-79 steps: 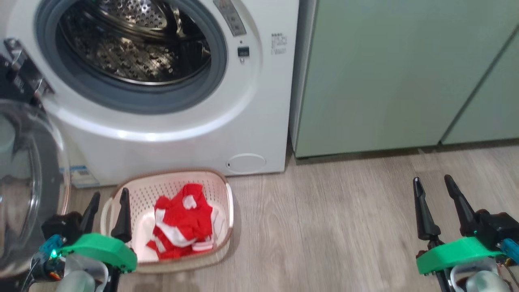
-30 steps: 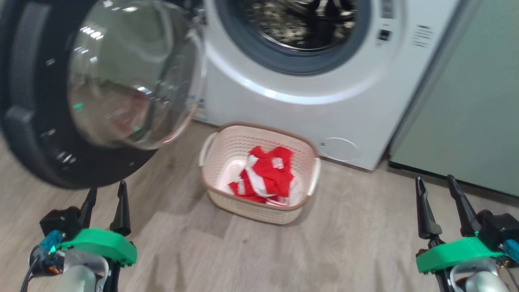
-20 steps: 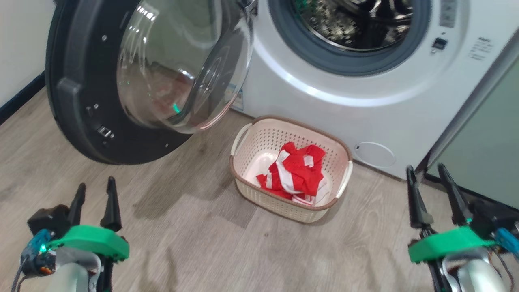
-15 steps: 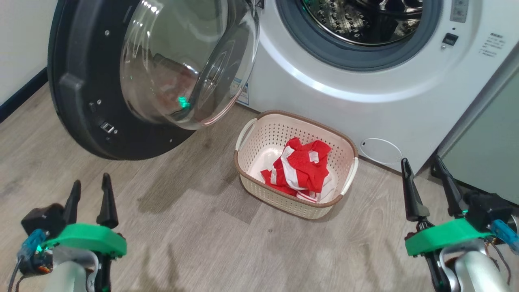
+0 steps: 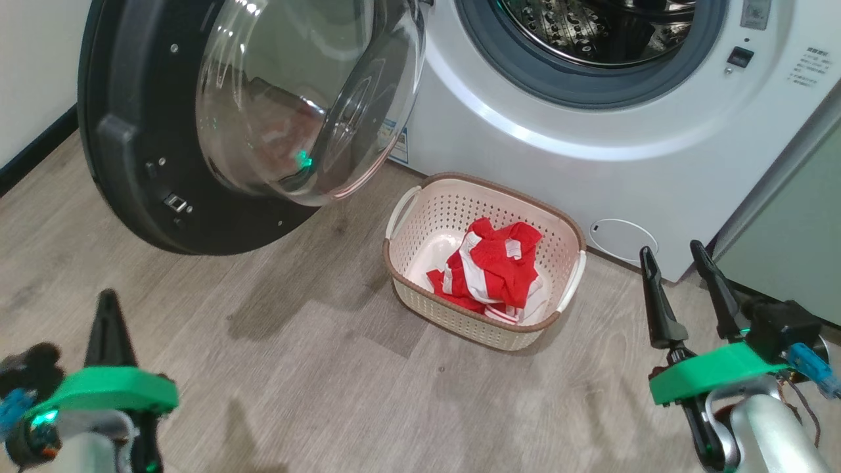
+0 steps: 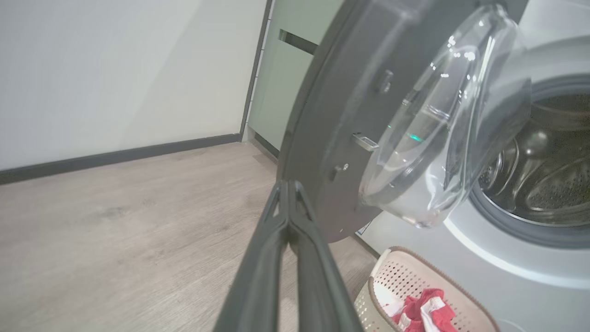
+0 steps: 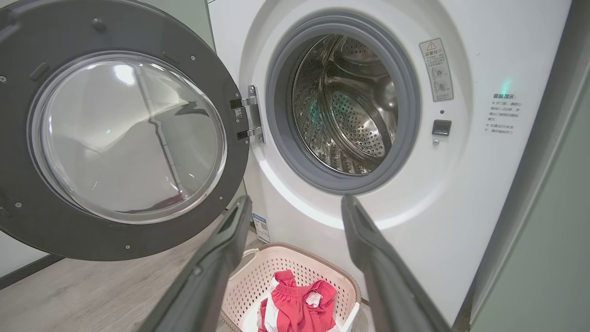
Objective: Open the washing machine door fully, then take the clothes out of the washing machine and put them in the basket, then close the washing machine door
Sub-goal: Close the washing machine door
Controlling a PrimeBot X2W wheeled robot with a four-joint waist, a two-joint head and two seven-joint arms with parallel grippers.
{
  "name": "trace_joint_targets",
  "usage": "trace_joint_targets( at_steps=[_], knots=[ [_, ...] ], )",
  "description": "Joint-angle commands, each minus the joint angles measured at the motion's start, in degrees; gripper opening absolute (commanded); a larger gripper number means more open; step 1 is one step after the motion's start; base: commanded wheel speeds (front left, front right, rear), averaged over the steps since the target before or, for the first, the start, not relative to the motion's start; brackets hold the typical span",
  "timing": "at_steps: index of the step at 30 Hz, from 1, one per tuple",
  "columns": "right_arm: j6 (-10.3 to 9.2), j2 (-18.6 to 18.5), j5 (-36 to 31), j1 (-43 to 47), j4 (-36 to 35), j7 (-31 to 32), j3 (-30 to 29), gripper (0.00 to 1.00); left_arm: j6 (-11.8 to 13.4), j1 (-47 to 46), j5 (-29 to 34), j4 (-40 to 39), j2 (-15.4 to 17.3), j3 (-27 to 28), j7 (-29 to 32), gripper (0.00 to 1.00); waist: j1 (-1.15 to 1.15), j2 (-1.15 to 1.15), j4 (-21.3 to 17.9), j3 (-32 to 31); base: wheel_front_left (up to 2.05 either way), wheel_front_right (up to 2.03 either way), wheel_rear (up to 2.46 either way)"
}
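The washing machine [image 5: 558, 164] stands at the top of the head view, its steel drum [image 7: 350, 106] bare inside. Its door [image 5: 151, 164] hangs wide open to the left, black rim and domed glass [image 7: 124, 138] facing me. On the floor in front sits the cream basket [image 5: 571, 243] with the red-and-white clothes [image 5: 496, 269] piled inside. My left gripper [image 5: 108, 302] is low at the bottom left, shut and empty, fingers pressed together [image 6: 288, 184] below the door's rim. My right gripper [image 5: 670, 253] stands open at the lower right, right of the basket.
Pale green cabinets [image 5: 788, 230] adjoin the machine on the right. A white wall with a dark skirting [image 6: 115, 157] runs along the left. Wood floor [image 5: 295, 368] stretches between me and the basket.
My left gripper's fingers have closed together, holding nothing. The head camera has turned left and shifted, bringing the open door into view; basket and clothes stay put.
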Motion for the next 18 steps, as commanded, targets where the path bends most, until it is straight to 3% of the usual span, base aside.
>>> trace_joint_targets(
  at_steps=[1, 5, 12, 18],
  knots=[
    [0.36, -0.8, 0.4, -2.0, -1.5, -0.4, 1.2, 1.00, -0.2, -2.1, -1.6, -1.4, 0.9, 2.4, -0.5, 0.00, 0.00, 0.00, -0.1, -0.1, 0.00, 0.00, 0.00],
    [0.36, -0.4, 0.4, -1.2, -1.8, -0.4, 0.2, 1.00, -0.3, -5.6, -12.3, 1.5, 2.7, 5.1, 1.3, 0.00, 0.00, 0.00, -0.4, -0.4, 0.00, 0.00, 0.00],
    [0.36, 0.4, 0.0, 1.0, -2.5, -0.4, -1.6, 1.00, -0.2, -17.6, -32.8, 10.7, 9.9, 11.8, 14.9, 0.00, 0.00, 0.00, -1.2, -1.0, 0.00, 0.00, 0.00],
    [0.36, 1.2, -0.1, 2.5, -2.8, -0.4, -2.2, 1.00, 3.6, -30.9, -43.1, 24.3, 17.4, 18.3, 25.3, 0.00, 0.00, 0.00, -2.9, -1.8, 0.00, 0.00, 0.00]
  ],
)
